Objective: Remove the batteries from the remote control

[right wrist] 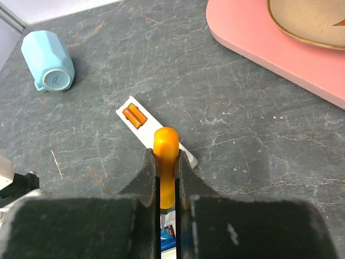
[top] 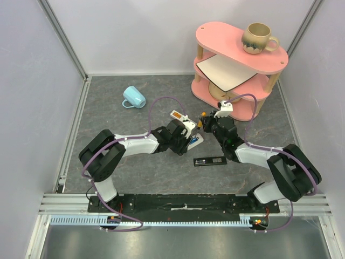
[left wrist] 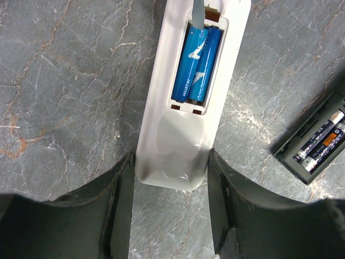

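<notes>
Top external view is showing the grey marbled table (top: 161,181) carrying everything. The pink tiered shelf (top: 237,43) is standing at its far right corner, with a tan mug (top: 257,38) sitting upright on the top tier. The left arm (top: 129,144) and right arm (top: 259,154) are reaching inward so that their wrists are nearly meeting at the table's middle. A light blue mug (top: 133,97) is lying on its side at the far left, well apart from the arms.

The left gripper (left wrist: 170,162) is grasping the white remote (left wrist: 172,145), its two fingers (left wrist: 116,210) pressing against the sides of the near end. That remote is lying back-up on the table with its cover off. A black remote (left wrist: 312,137) is lying just to its right, also open, with dark batteries (left wrist: 323,143) sitting inside. A second white remote (right wrist: 145,132) is lying beyond the grippers, holding orange batteries (right wrist: 135,116) in its open bay.

The right gripper (right wrist: 166,156) is clenching the orange-handled screwdriver (right wrist: 166,140), pointing it downward. In the left wrist view its metal shaft is entering the white remote's compartment from the far end. The two blue batteries (left wrist: 197,65) are lying side by side in that compartment, with the shaft's tip sitting at their far end.
</notes>
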`<state>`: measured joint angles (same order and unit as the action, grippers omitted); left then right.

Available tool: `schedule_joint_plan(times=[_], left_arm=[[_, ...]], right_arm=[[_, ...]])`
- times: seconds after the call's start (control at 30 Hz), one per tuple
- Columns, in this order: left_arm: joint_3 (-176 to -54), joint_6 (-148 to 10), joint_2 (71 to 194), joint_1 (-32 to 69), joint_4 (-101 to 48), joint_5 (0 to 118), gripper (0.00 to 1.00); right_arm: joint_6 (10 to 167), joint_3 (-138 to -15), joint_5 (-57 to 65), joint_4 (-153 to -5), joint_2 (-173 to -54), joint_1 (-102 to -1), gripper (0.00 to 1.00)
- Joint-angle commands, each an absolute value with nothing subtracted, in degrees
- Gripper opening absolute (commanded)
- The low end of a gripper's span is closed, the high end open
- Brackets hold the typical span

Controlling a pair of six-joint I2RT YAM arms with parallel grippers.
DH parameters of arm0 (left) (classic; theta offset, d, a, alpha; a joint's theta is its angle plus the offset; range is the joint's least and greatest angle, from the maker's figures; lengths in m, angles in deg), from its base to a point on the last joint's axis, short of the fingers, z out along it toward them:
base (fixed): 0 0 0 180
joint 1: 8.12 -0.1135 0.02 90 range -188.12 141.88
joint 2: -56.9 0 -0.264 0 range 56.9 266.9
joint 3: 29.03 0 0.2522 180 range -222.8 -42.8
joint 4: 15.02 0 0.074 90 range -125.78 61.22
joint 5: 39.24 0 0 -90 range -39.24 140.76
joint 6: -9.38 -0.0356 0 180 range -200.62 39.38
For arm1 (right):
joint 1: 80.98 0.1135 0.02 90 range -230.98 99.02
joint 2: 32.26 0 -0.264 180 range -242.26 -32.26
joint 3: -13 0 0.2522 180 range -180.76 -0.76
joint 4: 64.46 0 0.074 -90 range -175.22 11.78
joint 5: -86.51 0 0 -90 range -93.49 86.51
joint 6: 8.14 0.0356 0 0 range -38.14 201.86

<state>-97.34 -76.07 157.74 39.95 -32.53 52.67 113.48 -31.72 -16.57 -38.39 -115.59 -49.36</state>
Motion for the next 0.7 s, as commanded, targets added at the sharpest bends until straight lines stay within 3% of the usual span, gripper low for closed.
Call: schedule_joint_plan(times=[0.0,0.67], left_arm=[[-97.9,-76.7,160.3,40.0,-33.6,54.4,0.02],[-98.3,-76.7,160.8,40.0,-34.0,54.7,0.02]], right_arm=[[112.2,-32.7,-19.5,-37.4,-114.1,-49.6,0.0],[114.7,-30.6,-14.2,-34.8,-116.6,-49.4,0.0]])
